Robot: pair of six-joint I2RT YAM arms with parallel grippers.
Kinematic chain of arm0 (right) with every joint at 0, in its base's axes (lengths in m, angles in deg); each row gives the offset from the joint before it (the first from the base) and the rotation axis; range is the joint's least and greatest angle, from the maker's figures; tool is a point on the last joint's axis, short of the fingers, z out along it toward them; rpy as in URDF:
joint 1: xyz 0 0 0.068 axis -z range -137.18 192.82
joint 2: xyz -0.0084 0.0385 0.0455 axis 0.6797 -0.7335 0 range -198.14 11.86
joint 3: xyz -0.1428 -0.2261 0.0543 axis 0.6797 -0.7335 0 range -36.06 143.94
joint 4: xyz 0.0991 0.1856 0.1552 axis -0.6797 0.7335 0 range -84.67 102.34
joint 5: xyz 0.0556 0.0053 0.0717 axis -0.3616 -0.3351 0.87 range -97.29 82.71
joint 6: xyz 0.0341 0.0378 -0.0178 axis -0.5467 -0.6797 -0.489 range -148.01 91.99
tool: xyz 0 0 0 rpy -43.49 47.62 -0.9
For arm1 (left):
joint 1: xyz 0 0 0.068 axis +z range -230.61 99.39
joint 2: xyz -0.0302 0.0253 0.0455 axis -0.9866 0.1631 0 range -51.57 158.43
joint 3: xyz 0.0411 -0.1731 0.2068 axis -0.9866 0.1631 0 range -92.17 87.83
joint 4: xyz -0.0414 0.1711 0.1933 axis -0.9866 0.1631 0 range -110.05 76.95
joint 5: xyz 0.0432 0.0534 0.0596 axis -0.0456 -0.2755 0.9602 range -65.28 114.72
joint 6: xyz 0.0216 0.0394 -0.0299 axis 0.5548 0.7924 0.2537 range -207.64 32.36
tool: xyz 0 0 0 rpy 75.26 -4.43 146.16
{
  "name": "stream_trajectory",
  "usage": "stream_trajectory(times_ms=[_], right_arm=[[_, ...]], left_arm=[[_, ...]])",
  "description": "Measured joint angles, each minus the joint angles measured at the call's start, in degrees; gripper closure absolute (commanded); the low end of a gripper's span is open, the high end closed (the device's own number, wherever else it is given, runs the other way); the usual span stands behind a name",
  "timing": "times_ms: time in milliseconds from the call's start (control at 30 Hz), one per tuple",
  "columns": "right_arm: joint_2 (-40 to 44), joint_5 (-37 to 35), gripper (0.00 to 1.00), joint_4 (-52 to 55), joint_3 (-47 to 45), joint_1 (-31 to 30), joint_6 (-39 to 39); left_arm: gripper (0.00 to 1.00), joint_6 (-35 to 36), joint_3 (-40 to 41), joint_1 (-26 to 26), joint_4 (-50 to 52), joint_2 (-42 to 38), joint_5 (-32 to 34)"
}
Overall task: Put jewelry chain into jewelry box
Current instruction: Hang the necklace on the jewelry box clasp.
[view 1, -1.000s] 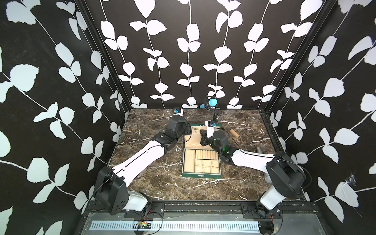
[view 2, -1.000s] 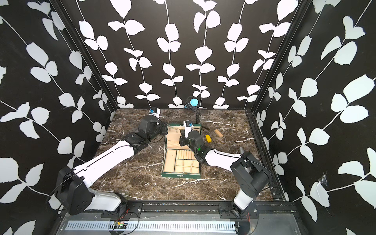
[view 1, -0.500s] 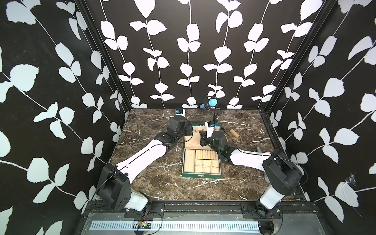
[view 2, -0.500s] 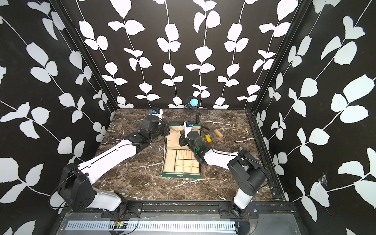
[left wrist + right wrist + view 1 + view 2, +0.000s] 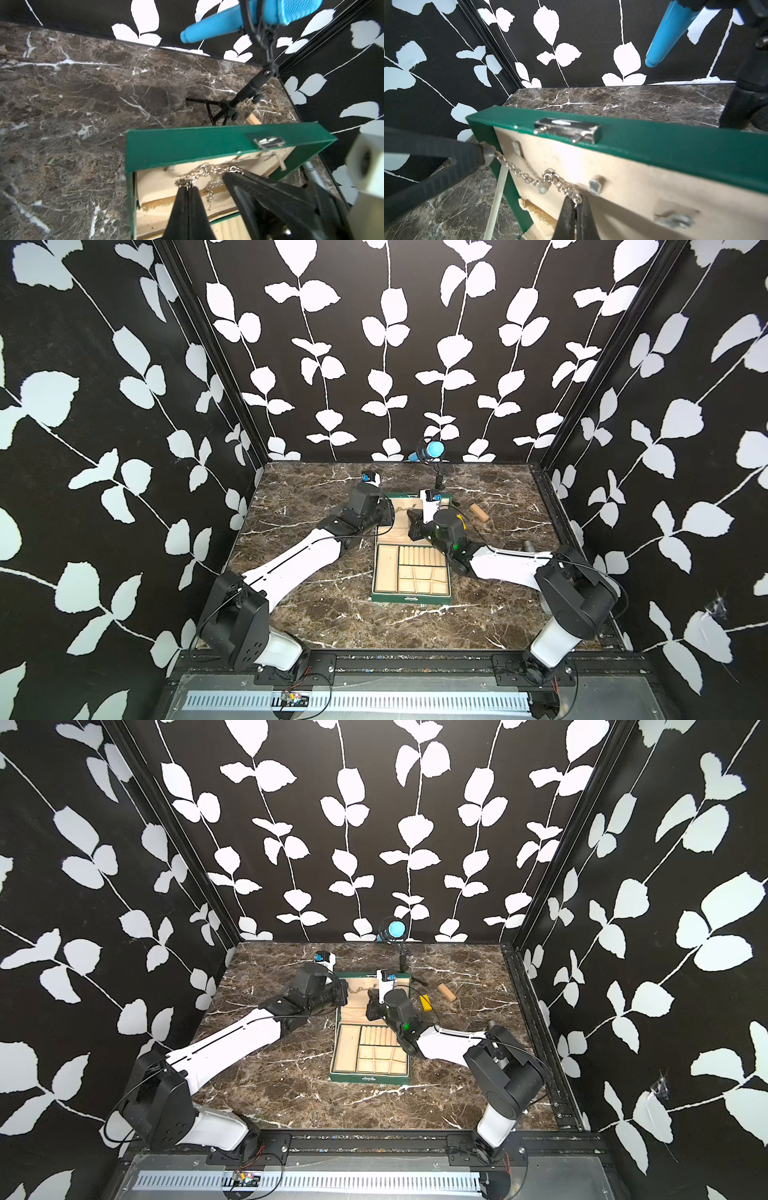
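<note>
Two grips: left end effector and right end effector each pinch an end of the jewelry chain. It spans the jewelry box's raised lid lining, apparently over a lid hook; axis runs effector-to-effector.

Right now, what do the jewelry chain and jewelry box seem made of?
The jewelry chain: shiny pale metal; its links glint. The jewelry box: smooth dark green shell, perhaps covered board; matte cream lining, probably fabric, frayed at one edge.
</note>
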Motion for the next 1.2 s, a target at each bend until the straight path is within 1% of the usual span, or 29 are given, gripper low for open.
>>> stream_trajectory(times_ms=[67, 100, 400, 633, 800, 1033, 1200], right_arm=[[0.0, 0.3, 1.0, 0.0, -0.3, 0.0, -0.2], [0.0, 0.5, 0.98, 0.0, -0.4, 0.0, -0.3], [0.0, 1.2, 0.73, 0.1, -0.5, -0.3, -1.5], [1.7, 1.7, 0.59, 2.0, -2.5, -0.3, -1.9], [8.2, 2.5, 0.53, 5.8, -4.7, -0.3, -1.4], [21.9, 2.3, 0.51, 12.6, -7.8, -0.3, 1.1], [30.6, 0.4, 0.49, 17.7, -11.2, -0.3, 2.9]], left_arm=[[1.0, -0.2, 0.5, 0.0, 0.1, 0.0, -0.1], [1.0, -0.3, 0.7, 0.0, 0.1, 0.0, -0.2], [1.0, -1.1, 0.7, 0.0, 0.1, 1.4, -1.8], [1.0, -1.5, 0.7, 0.0, 0.4, 1.9, -2.7], [1.0, -1.6, 0.9, 0.0, 1.1, 1.9, -3.0], [1.0, -1.8, 1.3, 0.0, 1.8, 1.9, -3.9], [1.0, -2.3, 1.3, 0.0, 2.4, 1.9, -4.7]])
